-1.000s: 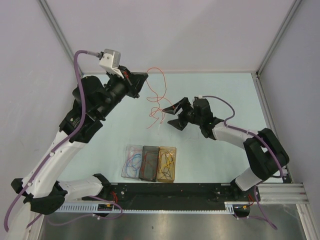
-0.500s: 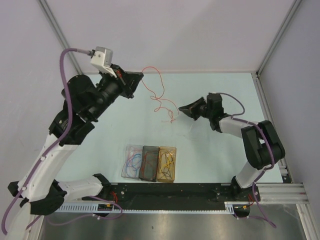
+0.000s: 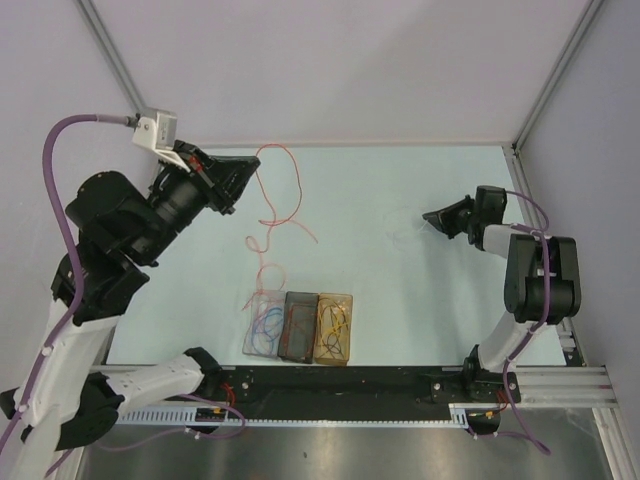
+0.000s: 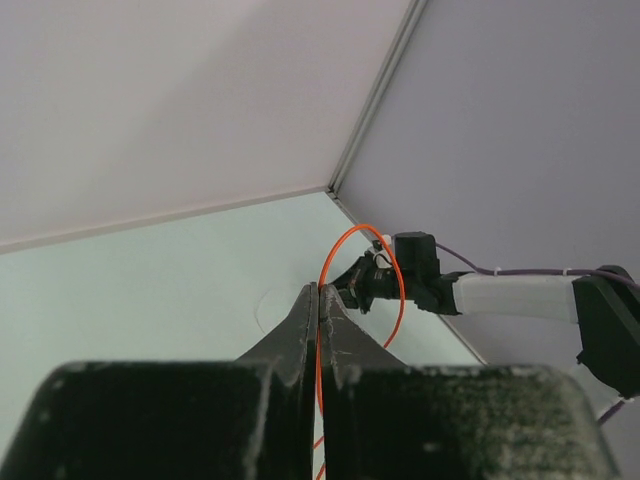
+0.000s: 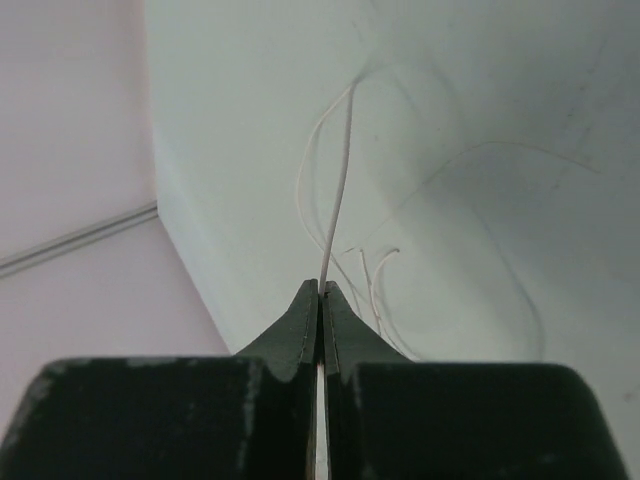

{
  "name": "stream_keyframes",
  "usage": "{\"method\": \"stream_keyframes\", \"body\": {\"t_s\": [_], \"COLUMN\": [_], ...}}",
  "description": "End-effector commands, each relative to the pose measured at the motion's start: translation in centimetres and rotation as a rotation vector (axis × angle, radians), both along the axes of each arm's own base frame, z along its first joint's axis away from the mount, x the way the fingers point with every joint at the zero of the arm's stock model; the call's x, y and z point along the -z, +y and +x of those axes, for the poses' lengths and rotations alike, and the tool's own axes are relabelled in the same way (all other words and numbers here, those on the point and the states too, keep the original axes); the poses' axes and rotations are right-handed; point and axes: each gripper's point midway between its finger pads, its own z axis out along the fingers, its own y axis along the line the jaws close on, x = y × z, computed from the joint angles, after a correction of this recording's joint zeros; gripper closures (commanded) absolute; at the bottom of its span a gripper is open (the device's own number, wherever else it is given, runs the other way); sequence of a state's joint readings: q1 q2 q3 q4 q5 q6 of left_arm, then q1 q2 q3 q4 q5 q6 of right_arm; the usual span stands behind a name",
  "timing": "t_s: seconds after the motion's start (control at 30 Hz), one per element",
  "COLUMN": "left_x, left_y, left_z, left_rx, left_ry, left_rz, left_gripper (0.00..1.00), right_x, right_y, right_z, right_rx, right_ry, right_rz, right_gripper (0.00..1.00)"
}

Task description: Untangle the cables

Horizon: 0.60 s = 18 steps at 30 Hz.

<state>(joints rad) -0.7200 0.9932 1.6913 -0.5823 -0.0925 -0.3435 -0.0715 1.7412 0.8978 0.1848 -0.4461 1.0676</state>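
Left gripper [image 3: 246, 168], at ten o'clock on the table, is pinched tight on the orange cable [image 4: 335, 246], whose tail hangs toward the trays [image 3: 301, 294] at six o'clock. Right gripper [image 3: 430, 215], at three o'clock, is clamped on the pale cable [image 5: 340, 170] (faint from above). Draw them apart slowly, watching for any snag between strands

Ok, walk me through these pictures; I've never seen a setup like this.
These are two robot arms, a left arm and a right arm, bolted at the near edge of a pale green table. The wide picture looks down from above. The other two come from a camera on each wrist, looking along its pincer-like tool. The left tool is shut on a thin orange wire trailing in loose loops. The right tool is shut on a thin pale wire. Near the arms stand a clear tray, a dark tray and an amber tray, with more coloured wires inside.
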Motion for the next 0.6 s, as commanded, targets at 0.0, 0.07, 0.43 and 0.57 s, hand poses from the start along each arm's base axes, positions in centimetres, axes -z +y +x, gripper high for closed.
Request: {"method": "stream_keyframes", "body": {"t_s": [0.0,0.07,0.43,0.57], "left_x": [-0.4,0.1,4.2,6.5], "left_y": [-0.3,-0.4,-0.6,-1.1], "left_z": [-1.5,-1.7,-2.2,-2.0], "left_rx": [0.061,0.071,0.089,0.102], "left_ry": [0.017,0.036,0.100,0.135], "left_rz": [-0.030,-0.031,-0.035,-0.032], "left_gripper": [1.00,1.00,1.00,1.00], "right_x": [-0.4,-0.5,-0.8,-0.8], "right_y": [-0.4,0.0,1.3,1.1], "right_z": [-0.2,-0.4,-1.7,-2.1], "right_rx": [-0.037,-0.053,-0.113,-0.115], "right_ry": [-0.014,-0.017,-0.019,-0.017], "right_rz": [-0.048,-0.052,-0.048,-0.046], "right_gripper": [1.00,1.00,1.00,1.00]}}
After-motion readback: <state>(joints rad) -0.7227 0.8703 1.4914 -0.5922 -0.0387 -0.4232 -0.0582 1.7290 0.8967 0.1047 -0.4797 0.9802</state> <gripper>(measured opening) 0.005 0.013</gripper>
